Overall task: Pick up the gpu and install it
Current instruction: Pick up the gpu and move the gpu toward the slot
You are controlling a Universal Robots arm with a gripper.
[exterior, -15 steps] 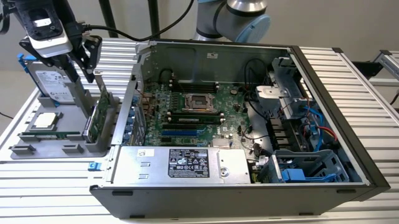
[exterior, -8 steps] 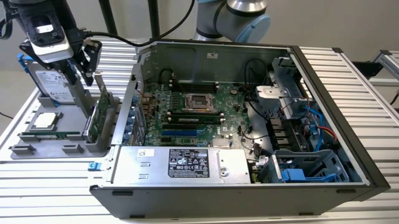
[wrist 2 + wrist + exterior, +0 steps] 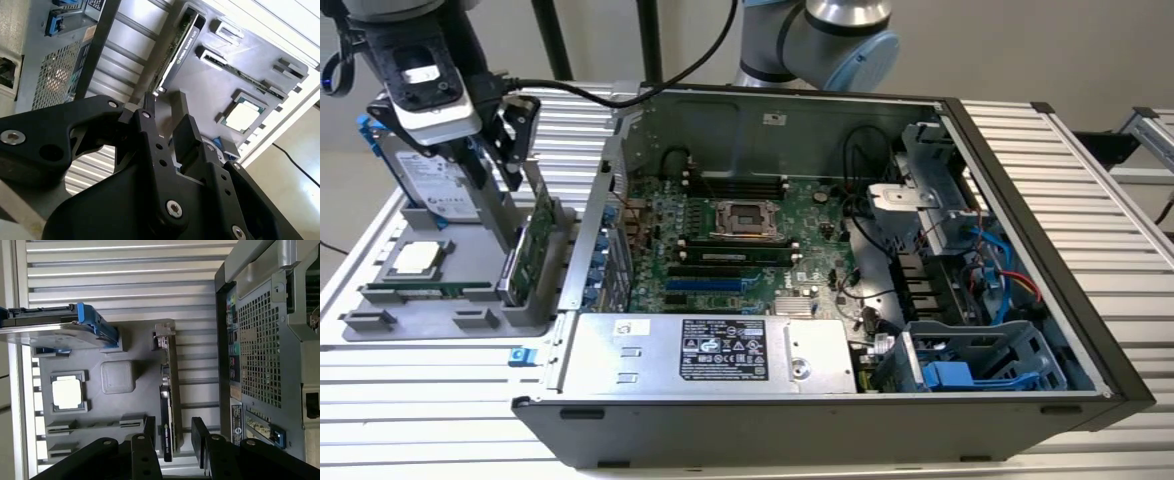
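Claw (image 3: pixel 175 432) spread wide and holding nothing hangs over the gpu (image 3: pixel 167 410), which stands on edge in a slot of the grey parts holder (image 3: pixel 125 340) directly below. One of its fingers (image 3: pixel 200 435) sits to each side of the card's near end, and the card's long axis runs straight ahead between them. Beside the holder, the open computer case (image 3: pixel 260 340) rests on the slatted surface (image 3: pixel 125 280).

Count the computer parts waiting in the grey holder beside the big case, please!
3 for sure: the hard drive standing at one end, the square processor chip lying flat, and the gpu standing on edge nearest the case. A thinner part may hide in a slot.
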